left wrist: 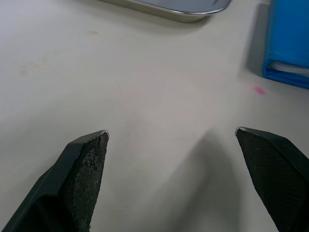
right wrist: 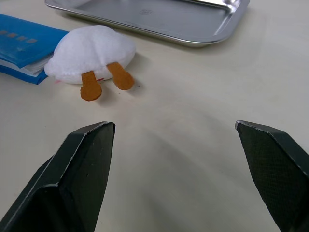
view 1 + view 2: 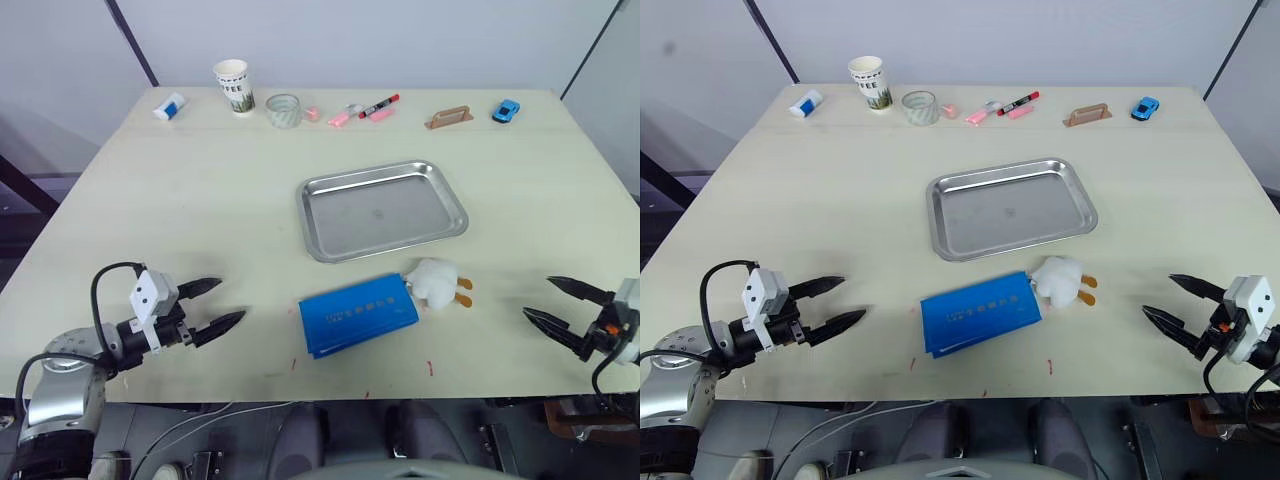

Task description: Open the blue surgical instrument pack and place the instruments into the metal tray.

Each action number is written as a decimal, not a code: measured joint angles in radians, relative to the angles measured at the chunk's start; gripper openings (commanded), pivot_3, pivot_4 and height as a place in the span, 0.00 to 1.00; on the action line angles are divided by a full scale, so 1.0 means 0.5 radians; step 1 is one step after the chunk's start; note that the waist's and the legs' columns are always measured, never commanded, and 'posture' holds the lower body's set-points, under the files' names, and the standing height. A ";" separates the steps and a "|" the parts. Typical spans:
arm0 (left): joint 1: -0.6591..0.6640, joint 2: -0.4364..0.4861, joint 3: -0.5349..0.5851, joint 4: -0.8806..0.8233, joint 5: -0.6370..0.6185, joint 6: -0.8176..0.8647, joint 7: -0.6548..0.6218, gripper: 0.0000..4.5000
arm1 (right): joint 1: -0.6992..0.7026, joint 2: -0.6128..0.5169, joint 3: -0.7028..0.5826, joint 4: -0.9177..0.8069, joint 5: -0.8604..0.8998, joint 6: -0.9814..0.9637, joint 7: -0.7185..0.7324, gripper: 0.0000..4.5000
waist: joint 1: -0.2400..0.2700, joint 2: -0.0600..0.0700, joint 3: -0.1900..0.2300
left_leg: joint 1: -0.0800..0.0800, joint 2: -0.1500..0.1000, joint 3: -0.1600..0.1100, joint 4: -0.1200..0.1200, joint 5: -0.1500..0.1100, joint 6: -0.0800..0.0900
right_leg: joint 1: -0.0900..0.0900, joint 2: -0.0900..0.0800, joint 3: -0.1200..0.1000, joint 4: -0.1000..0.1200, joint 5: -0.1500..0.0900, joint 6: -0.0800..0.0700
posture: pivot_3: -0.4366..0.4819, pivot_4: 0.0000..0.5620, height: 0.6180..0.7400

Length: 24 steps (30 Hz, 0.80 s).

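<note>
Blue surgical instrument pack lay closed, flat on worktop, near front edge, just in front of metal tray. White plush toy touched pack's right end. Tray sat mid-worktop, bare. Left hand released, fingers spread, low over bare worktop left of pack. Right hand released, fingers spread, near right front edge, right of toy.
</note>
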 measured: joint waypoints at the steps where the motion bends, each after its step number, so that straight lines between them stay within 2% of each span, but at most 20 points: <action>1: -0.001 0.000 -0.013 -0.024 -0.001 0.005 0.000 1.00 | 0.004 -0.002 0.001 -0.030 0.000 0.023 -0.009 0.98 | 0.001 0.000 0.000 | 0.000 0.000 -0.001 0.000 0.000 0.000 | 0.000 0.000 -0.001 0.000 0.000 0.000 | 0.48 0.27 0.88; 12: 0.004 0.073 -0.176 -0.319 -0.011 0.158 -0.138 1.00 | -0.022 -0.035 0.163 -0.518 0.055 0.336 -0.100 0.98 | -0.003 0.001 0.000 | 0.000 0.001 -0.001 0.000 0.000 0.000 | 0.000 0.001 0.000 0.000 0.000 0.000 | 0.48 0.27 0.88; 15: 0.012 0.081 -0.204 -0.338 -0.011 0.166 -0.166 0.84 | -0.033 -0.036 0.204 -0.579 0.071 0.373 -0.098 0.80 | -0.003 0.001 0.001 | 0.000 0.000 -0.001 0.000 0.000 0.000 | 0.000 0.001 0.000 0.000 0.000 0.000 | 0.48 0.27 0.88; 16: 0.013 0.081 -0.209 -0.342 -0.011 0.167 -0.175 0.72 | -0.035 -0.037 0.216 -0.594 0.074 0.380 -0.098 0.69 | -0.003 0.000 0.001 | -0.001 0.000 -0.001 0.000 0.000 0.000 | 0.000 0.001 0.000 0.000 0.000 0.000 | 0.48 0.27 0.88; 17: 0.010 0.092 -0.236 -0.345 -0.011 0.192 -0.223 0.72 | -0.073 -0.043 0.328 -0.697 0.092 0.441 -0.073 0.69 | -0.002 0.000 0.001 | -0.001 0.000 -0.001 0.000 0.000 0.000 | 0.000 0.001 -0.001 0.000 0.000 0.000 | 0.48 0.27 0.88; 20: -0.024 0.098 -0.321 -0.347 -0.006 0.205 -0.268 0.46 | -0.149 -0.042 0.487 -0.725 0.061 0.454 -0.042 0.42 | -0.002 -0.001 0.001 | -0.001 0.000 -0.001 0.000 0.000 0.000 | 0.000 0.001 -0.001 0.000 0.000 0.000 | 0.48 0.27 0.88; 22: -0.045 0.098 -0.354 -0.347 -0.006 0.207 -0.280 0.37 | -0.178 -0.042 0.563 -0.727 0.016 0.451 -0.037 0.33 | -0.001 -0.001 0.001 | -0.001 0.000 -0.002 0.000 0.000 0.000 | 0.000 0.001 -0.001 0.000 0.000 0.000 | 0.48 0.27 0.88; 24: -0.102 0.090 -0.414 -0.343 -0.001 0.212 -0.303 0.16 | -0.271 -0.022 0.691 -0.686 -0.085 0.406 -0.040 0.10 | 0.000 -0.001 0.002 | -0.001 0.000 -0.002 0.001 0.000 0.000 | 0.000 0.001 -0.001 0.000 0.000 0.000 | 0.48 0.27 0.88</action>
